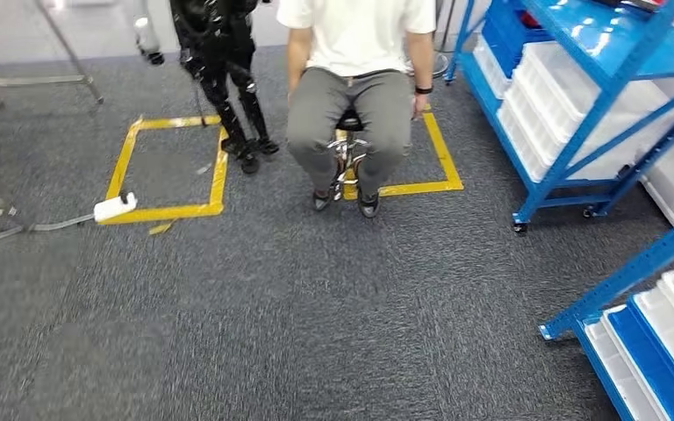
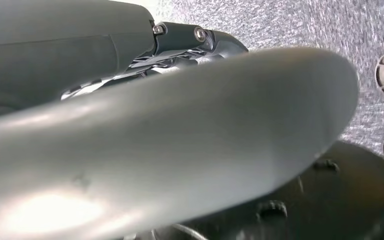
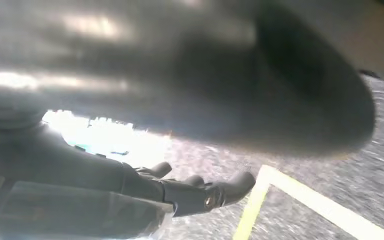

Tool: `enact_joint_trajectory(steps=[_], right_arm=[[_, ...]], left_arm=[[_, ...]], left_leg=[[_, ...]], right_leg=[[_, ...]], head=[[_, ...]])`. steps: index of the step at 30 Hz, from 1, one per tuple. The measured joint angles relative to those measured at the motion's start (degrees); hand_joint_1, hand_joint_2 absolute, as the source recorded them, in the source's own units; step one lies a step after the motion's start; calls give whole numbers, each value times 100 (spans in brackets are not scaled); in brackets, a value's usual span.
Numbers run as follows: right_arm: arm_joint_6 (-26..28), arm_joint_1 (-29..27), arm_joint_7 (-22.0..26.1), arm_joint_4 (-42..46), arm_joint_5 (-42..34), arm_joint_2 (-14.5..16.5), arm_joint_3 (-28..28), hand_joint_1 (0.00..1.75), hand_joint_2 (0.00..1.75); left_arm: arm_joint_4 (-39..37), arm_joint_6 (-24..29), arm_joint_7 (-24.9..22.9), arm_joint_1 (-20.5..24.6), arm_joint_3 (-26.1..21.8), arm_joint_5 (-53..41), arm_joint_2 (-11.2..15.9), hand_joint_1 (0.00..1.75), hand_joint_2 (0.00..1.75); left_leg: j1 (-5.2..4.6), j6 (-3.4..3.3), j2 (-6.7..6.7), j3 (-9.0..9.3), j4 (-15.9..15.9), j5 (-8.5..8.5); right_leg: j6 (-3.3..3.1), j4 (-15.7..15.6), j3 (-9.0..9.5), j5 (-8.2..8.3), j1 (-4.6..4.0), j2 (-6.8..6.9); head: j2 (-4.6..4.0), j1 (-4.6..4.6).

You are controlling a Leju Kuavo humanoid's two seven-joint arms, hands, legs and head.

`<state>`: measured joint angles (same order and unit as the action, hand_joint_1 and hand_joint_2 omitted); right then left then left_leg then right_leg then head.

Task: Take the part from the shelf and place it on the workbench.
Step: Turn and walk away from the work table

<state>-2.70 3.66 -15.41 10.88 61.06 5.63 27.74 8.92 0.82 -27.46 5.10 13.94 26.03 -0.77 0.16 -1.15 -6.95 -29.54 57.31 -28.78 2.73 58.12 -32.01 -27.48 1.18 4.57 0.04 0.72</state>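
A blue shelf (image 1: 614, 53) with white bins (image 1: 570, 96) stands at the right of the head view. A second blue shelf (image 1: 658, 351) with white trays comes in at the lower right. I cannot pick out the part among the bins. In the left wrist view my left hand (image 2: 170, 140) hangs over the grey carpet, its thick thumb hiding most of the dark fingers (image 2: 200, 40), with nothing in it. In the right wrist view my right hand (image 3: 190, 190) has its dark fingers stretched out above the carpet and a yellow tape line (image 3: 300, 195), and holds nothing.
A person (image 1: 355, 53) sits on a stool (image 1: 348, 149) straight ahead inside a yellow tape square (image 1: 446, 167). Another dark robot (image 1: 224, 70) stands left of them by a second tape square (image 1: 171, 210). A white power strip (image 1: 114, 208) and cable lie on the carpet.
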Motion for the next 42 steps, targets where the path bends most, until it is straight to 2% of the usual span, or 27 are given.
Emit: enact_joint_trajectory(steps=[2, 3, 4, 6, 8, 9, 10, 11, 13, 15, 17, 19, 21, 23, 24, 25, 26, 28, 30, 32, 33, 35, 37, 38, 39, 40, 42], right_arm=[[-29, -1, -2, 0, 15, -5, 1, 0, 0], [-43, -3, -4, 0, 20, -9, 2, 0, 0], [-54, -2, -7, 0, 24, -12, 2, 0, 0], [-65, 6, -10, 0, 30, -13, 2, 0, 0], [-73, 11, -12, 0, 36, -10, 2, 0, 0], [-76, 7, -13, 0, 41, -10, 2, 0, 0], [-78, 3, -14, 0, 47, -10, 2, 0, 0], [-78, -1, -15, 0, 52, -9, 2, 0, 0], [-79, 4, -15, 0, 57, -2, 2, 0, 0], [-80, 15, -15, 0, 57, 8, 2, 0, 0], [-80, 11, -15, 0, 57, 11, 2, 0, 0], [-80, 7, -15, 0, 58, 11, 2, 0, 0], [-80, 17, -16, 0, 58, 8, 2, 0, 0], [-80, 24, -16, 0, 57, 5, 3, 0, 0], [-80, 22, -15, 0, 57, 2, 4, 0, 0], [-80, 16, -15, 0, 58, -5, 4, 0, 0], [-80, 9, -16, 0, 58, -14, 4, 0, 0], [-79, 7, -17, 0, 59, -27, 4, 0, 0], [-78, 20, -16, 1, 62, -26, 5, 0, 0], [-79, 24, -15, 1, 64, -24, 6, 0, 0], [-79, 20, -15, 1, 64, -23, 6, 0, 0], [-79, 20, -15, 2, 64, -25, 6, 0, 0], [-79, 27, -15, 2, 66, -25, 6, 0, 0], [-80, 28, -15, 1, 66, -23, 6, 0, 0], [-80, 23, -15, 1, 66, -23, 6, 0, 0], [-80, 17, -15, 0, 66, -24, 6, 0, 0], [-73, 6, 2, 1, 56, -21, 7, 0, 0]], left_arm=[[4, -9, -11, 29, -5, -3, -5, 0, 0], [6, 3, -11, 44, -4, -6, -9, 0, 0], [8, 16, -9, 50, -4, -9, -12, 0, 0], [8, 36, -7, 44, -4, -12, -15, 0, 0], [6, 43, -7, 25, -3, -18, -18, 0, 0], [6, 47, -8, 18, -3, -22, -19, 0, 0], [7, 51, -8, 13, -3, -25, -19, 0, 0], [6, 56, -8, 10, -2, -28, -19, 0, 0], [1, 67, -8, 3, -2, -31, -9, 0, 0], [-4, 74, -8, 1, -2, -32, 0, 0, 0], [-4, 76, -8, 10, -2, -32, -5, 0, 0], [-4, 80, -7, 15, -2, -32, -13, 0, 0], [-4, 84, -7, 6, -2, -33, -16, 0, 0], [-4, 85, -8, -5, -2, -33, -18, 0, 0], [-4, 84, -8, -7, -2, -33, -20, 0, 0], [-4, 84, -8, -6, -2, -33, -24, 0, 0], [-4, 84, -8, -6, -2, -33, -28, 0, 0], [-4, 84, -8, -7, -2, -33, -28, 0, 0], [-4, 84, -8, -5, -2, -34, -22, 0, 0], [-3, 84, -8, 22, -2, -34, -24, 0, 0], [-2, 84, -8, 41, -2, -34, -26, 0, 0], [0, 84, -7, 56, -2, -34, -28, 0, 0], [-1, 84, -7, 43, -2, -34, -29, 0, 0], [-2, 83, -8, 34, -2, -34, -30, 0, 0], [-2, 82, -8, 24, -2, -33, -30, 0, 0], [-2, 83, -7, 17, -2, -36, -30, 0, 0], [20, 260, 167, 12, -1, -192, -19, 0, 0]], left_leg=[[36, 74, -92, 50, 1, -28], [64, 108, -28, 49, 51, -84], [88, 137, 122, -5, 208, -212], [113, 161, 511, -290, 871, -621], [113, 151, 674, -626, 1560, -906], [112, 136, 695, -693, 1664, -881], [110, 111, 716, -649, 1533, -730], [109, 78, 773, -512, 1208, -500], [105, 7, 1057, -186, 450, -129], [83, -33, 1224, -53, 116, -43], [65, -77, 1094, -40, 54, -10], [71, -152, 924, -18, -38, 54], [66, -196, 736, -17, -85, 84], [57, -202, 542, -32, -83, 82], [57, -198, 452, -38, -81, 78], [62, -190, 369, -39, -79, 73], [69, -172, 293, -32, -77, 64], [56, -101, 158, 9, -61, 24], [23, -17, 40, 67, -47, -19], [38, 52, -83, 124, -55, -45], [67, 90, -54, 139, -30, -85], [119, 147, 236, 40, 269, -332], [135, 154, 586, -287, 988, -739], [134, 150, 657, -471, 1350, -880], [134, 139, 688, -595, 1567, -910], [134, 121, 703, -623, 1569, -814], [132, 58, 784, -399, 976, -365]], right_leg=[[-93, -16, -10, 25, 1, -145], [-136, -26, -6, 38, 17, -211], [-189, -36, 9, 53, 36, -281], [-265, -39, 8, 80, 29, -421], [-303, -36, -8, 92, -13, -587], [-308, -34, -7, 95, -31, -675], [-311, -32, 1, 99, -46, -764], [-309, -31, 13, 100, -55, -851], [-293, -25, 14, 108, -73, -1007], [-244, -22, -31, 136, -71, -1133], [-176, -32, -97, 173, -60, -1235], [-150, 123, -227, 90, -74, -1017], [-172, 707, -535, -219, -73, -664], [-152, 1435, -891, -516, -42, -553], [-110, 1605, -962, -557, -21, -533], [-45, 1528, -898, -505, 3, -503], [27, 1218, -708, -385, 31, -442], [123, 378, -199, -114, 67, -136], [73, -10, 29, 15, 60, 56], [-37, -17, 9, 37, 36, -60], [-84, -22, 10, 43, 46, -132], [-188, -38, 27, 68, 69, -277], [-255, -37, 6, 91, 47, -421], [-273, -36, -2, 99, 24, -506], [-283, -34, -4, 105, 3, -595], [-287, -32, 0, 108, -14, -682], [-286, -31, 19, 113, -30, -848]], head=[[0, 10], [0, 14], [0, 19], [0, 34], [0, 33], [0, 33], [0, 33], [0, 32], [0, 27], [0, 27], [0, 29], [0, 19], [0, 9], [0, 4], [0, 3], [0, 0], [0, 2], [0, -9], [0, 3], [0, 26], [0, 29], [0, 43], [0, 56], [0, 53], [0, 52], [0, 52], [0, 52]])
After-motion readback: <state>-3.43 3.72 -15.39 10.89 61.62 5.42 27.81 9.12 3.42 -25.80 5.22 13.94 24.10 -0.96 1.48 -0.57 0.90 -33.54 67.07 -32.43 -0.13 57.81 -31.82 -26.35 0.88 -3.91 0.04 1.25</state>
